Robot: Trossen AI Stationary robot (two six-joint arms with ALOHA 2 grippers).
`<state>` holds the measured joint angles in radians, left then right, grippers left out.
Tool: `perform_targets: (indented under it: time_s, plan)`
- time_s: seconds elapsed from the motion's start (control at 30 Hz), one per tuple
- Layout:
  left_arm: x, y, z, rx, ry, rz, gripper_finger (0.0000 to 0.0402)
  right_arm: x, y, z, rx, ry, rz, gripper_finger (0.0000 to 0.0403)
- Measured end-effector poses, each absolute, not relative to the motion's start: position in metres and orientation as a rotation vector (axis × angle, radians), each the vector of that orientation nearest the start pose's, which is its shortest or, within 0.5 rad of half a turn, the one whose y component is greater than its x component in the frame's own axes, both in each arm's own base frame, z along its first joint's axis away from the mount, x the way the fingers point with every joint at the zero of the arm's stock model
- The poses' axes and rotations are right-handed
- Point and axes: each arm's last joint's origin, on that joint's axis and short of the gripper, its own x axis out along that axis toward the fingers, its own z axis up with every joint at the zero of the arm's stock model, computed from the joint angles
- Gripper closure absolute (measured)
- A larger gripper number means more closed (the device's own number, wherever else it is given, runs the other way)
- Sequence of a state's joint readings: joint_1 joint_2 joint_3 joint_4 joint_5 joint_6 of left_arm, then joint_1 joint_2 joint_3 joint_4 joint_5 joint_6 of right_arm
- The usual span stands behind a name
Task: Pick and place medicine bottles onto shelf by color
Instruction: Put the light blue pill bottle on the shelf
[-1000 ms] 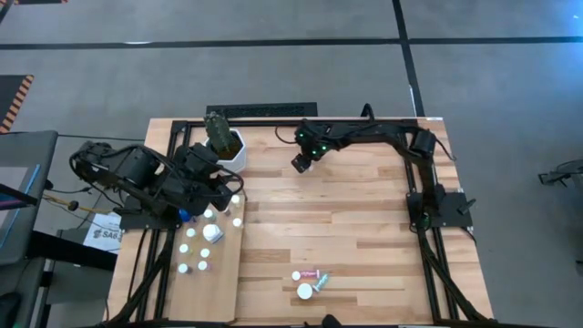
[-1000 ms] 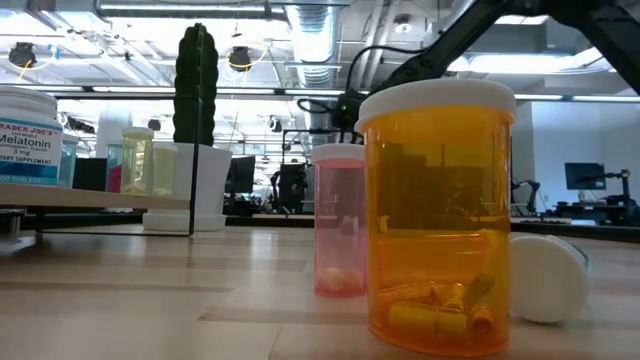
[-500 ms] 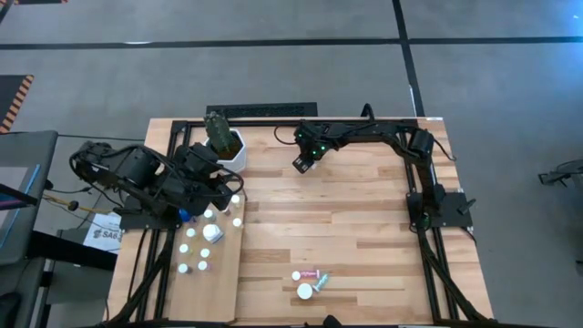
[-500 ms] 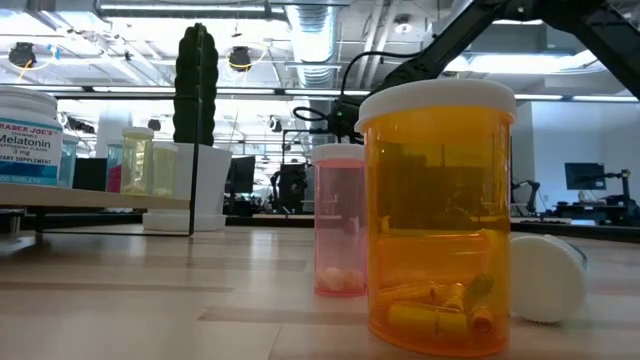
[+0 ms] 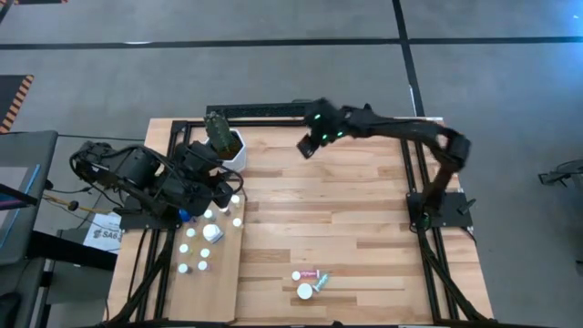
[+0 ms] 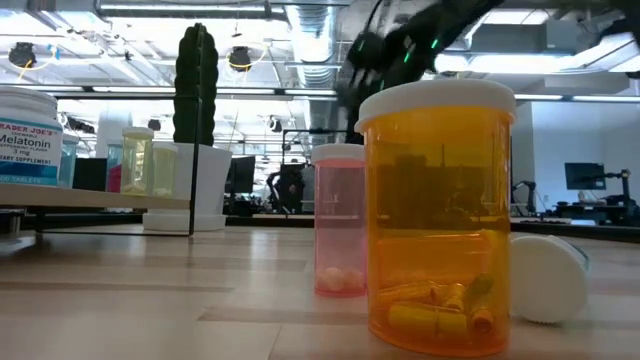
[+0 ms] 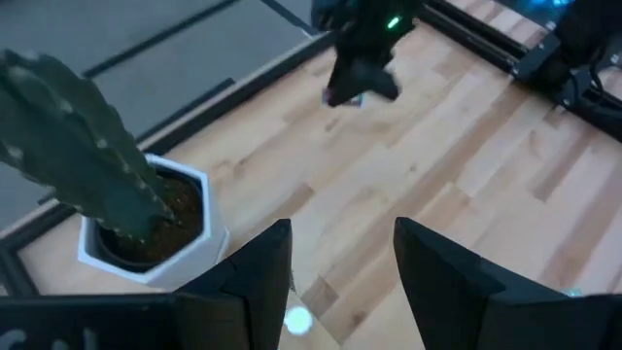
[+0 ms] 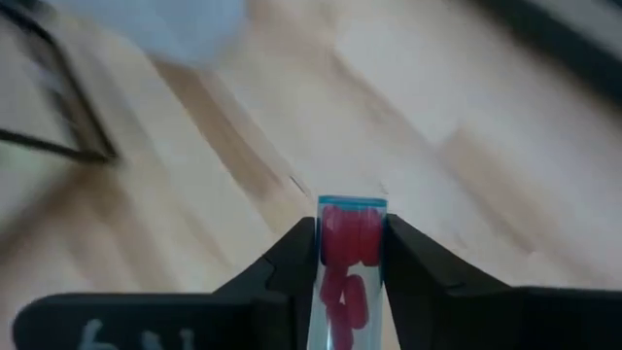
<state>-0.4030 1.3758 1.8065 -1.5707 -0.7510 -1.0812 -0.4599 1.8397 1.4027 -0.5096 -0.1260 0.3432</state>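
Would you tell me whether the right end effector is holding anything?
Yes: the right end effector is shut on a small clear bottle of red pills.

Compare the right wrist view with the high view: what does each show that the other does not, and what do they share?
Only the right wrist view shows the right gripper shut on a clear bottle of red pills.

Only the high view shows the white-capped bottles on the shelf, the left gripper above it, the potted cactus, and three bottles on the near tabletop.

Both show the plank tabletop.
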Motion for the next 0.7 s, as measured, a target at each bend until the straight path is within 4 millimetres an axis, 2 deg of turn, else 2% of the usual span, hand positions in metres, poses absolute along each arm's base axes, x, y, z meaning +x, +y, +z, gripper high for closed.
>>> perform_targets:
  time_s: [0.2,0.4,0.57,0.7]
  plan:
    - [0.199,-0.061,0.443,-0.311,0.542,0.789,0.0233,0.320,-0.154,0.327,0.555,0.517,-0.432,0.0278]
    - [0.220,-0.068,0.458,-0.210,0.370,0.731,0.0233,0.281,-0.124,0.410,0.461,0.126,-0.332,0.0284]
    - [0.251,-0.080,0.471,-0.067,0.239,0.686,0.0233,0.253,-0.094,0.459,0.383,-0.148,-0.215,0.0281]
    - [0.287,-0.090,0.481,0.055,0.124,0.646,0.0233,0.232,-0.071,0.489,0.334,-0.348,-0.111,0.0281]
